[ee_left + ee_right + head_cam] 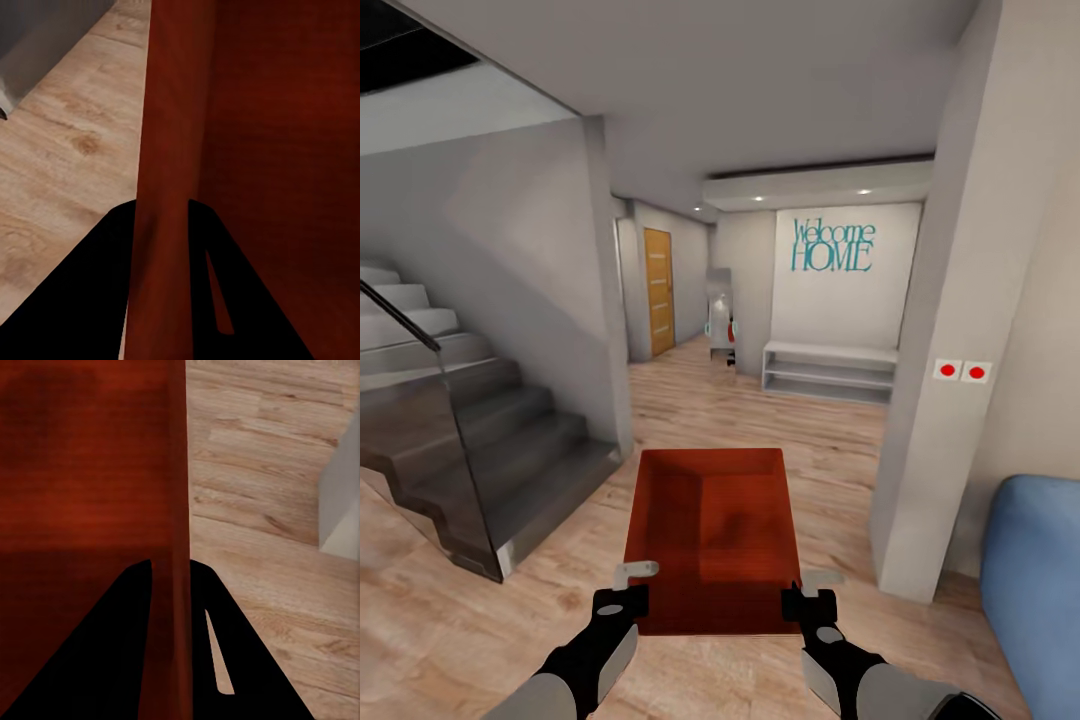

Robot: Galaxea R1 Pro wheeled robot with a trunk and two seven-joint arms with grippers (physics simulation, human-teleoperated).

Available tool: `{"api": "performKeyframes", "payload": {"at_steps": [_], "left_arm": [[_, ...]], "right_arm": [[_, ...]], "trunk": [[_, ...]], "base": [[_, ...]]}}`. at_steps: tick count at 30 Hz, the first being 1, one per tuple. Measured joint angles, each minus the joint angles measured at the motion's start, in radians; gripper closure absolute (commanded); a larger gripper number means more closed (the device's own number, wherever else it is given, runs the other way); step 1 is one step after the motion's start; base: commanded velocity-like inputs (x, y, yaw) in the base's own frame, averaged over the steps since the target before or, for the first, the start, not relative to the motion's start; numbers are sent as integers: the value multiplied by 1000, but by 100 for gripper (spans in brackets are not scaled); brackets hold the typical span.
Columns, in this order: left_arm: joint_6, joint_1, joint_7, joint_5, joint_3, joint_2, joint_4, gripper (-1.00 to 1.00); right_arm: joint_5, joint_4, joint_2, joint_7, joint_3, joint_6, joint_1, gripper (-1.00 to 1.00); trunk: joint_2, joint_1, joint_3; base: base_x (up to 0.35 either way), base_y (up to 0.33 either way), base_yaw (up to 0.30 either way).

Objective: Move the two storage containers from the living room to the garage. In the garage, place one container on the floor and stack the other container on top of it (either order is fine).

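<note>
I hold one orange-red storage container (pixel 710 535) in front of me above the light wood floor. My left gripper (pixel 623 597) is shut on its left wall and my right gripper (pixel 807 602) is shut on its right wall. In the left wrist view the thin container wall (pixel 161 225) runs between two black fingers (pixel 97 285). The right wrist view shows the other wall (pixel 176 585) pinched the same way between its fingers (pixel 225 660). The container is empty and open on top.
Grey stairs with a glass panel (pixel 450 430) stand at the left. A white pillar (pixel 945 350) and a blue sofa corner (pixel 1035 580) are at the right. A wood-floored hallway leads ahead to a white shelf (pixel 830 370), a "Welcome HOME" wall and a wooden door (pixel 658 290).
</note>
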Motion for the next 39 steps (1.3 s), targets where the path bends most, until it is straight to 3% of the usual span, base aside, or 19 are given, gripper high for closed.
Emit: {"api": "performKeyframes", "payload": {"at_steps": [39], "left_arm": [[0, 0, 0, -1, 1, -1, 0, 100]], "right_arm": [[-2, 1, -1, 2, 0, -1, 0, 100]], "trunk": [[0, 0, 0]], "base": [[322, 0, 0]]}}
